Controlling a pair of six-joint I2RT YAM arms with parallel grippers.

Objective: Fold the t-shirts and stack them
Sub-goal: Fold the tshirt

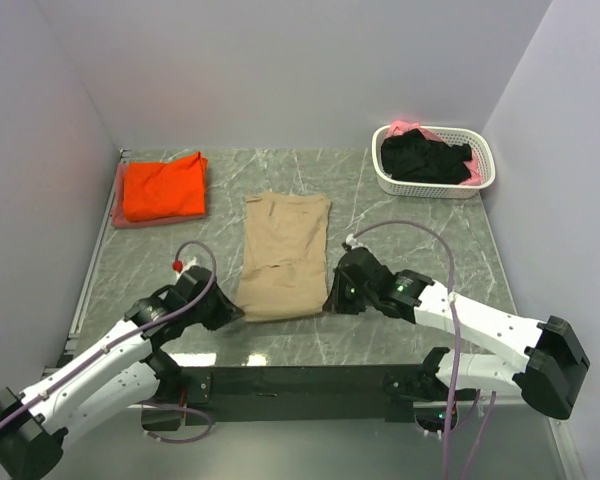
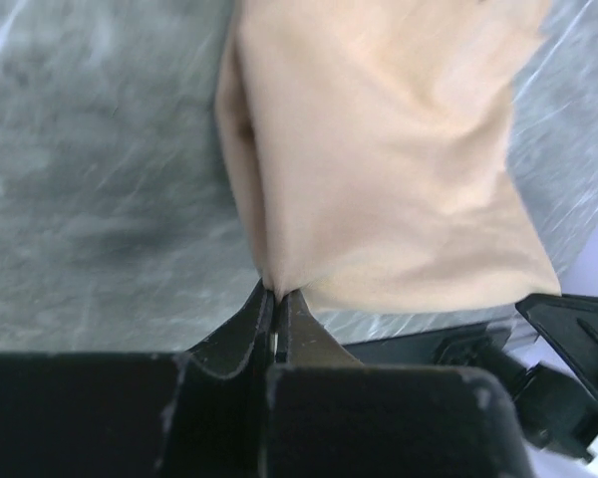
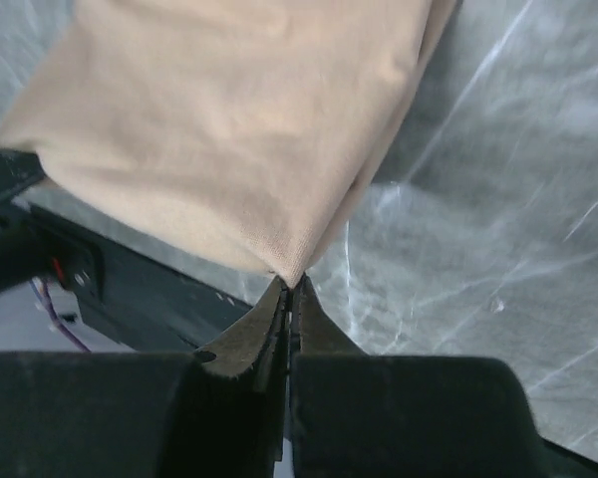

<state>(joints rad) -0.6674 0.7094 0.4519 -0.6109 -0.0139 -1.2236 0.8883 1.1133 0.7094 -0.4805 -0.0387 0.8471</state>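
A tan t-shirt [image 1: 285,255] lies folded into a long strip at the middle of the table. My left gripper [image 1: 233,312] is shut on its near left corner; the left wrist view shows the cloth [image 2: 379,159] pinched at my fingertips [image 2: 276,295]. My right gripper [image 1: 332,300] is shut on its near right corner, with the cloth [image 3: 229,129] pinched in the right wrist view [image 3: 290,287]. A folded orange t-shirt [image 1: 163,187] lies at the back left on a pinkish folded piece. Black t-shirts [image 1: 425,158] and a pink one [image 1: 405,126] fill the basket.
The white slotted basket [image 1: 485,175] stands at the back right corner. Grey walls close in the table on the left, back and right. The black base bar [image 1: 310,380] runs along the near edge between the arms.
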